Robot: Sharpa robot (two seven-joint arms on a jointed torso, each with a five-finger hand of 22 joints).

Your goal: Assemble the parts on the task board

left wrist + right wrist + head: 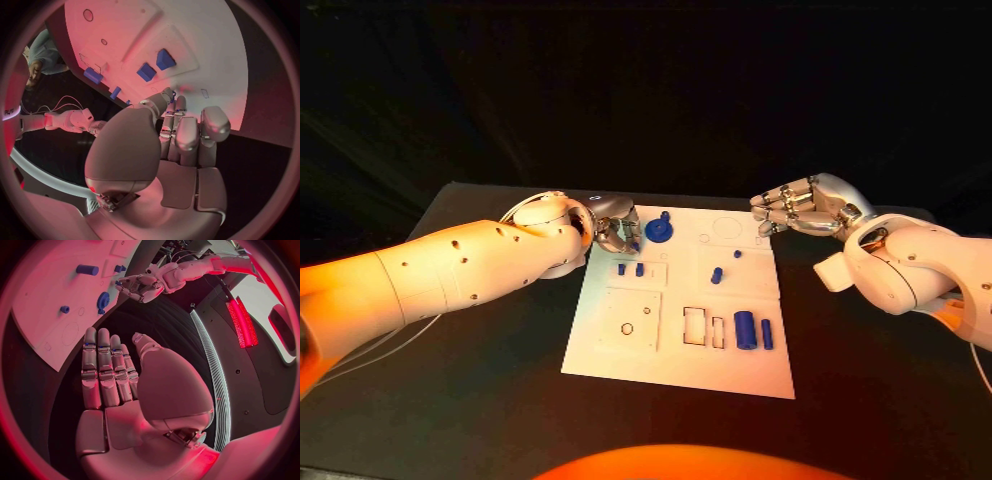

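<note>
The white task board (678,350) lies mid-table. At its far end sits a blue gear (658,233), also seen in the right wrist view (103,300). Two small blue pegs (630,268) stand in the board's left part, two more (717,275) near the middle, and two long blue pieces (756,331) lie by the near right. My left hand (612,228) hovers at the board's far left edge, just left of the gear, fingers curled with the thumb near the fingertips (170,96). A trace of blue shows there, and whether it is a part I cannot tell. My right hand (802,207) hangs off the far right corner, holding nothing.
Black table (459,380) surrounds the board on all sides. Empty outlined recesses (694,326) mark the board's near half. A cable (387,345) trails under my left arm.
</note>
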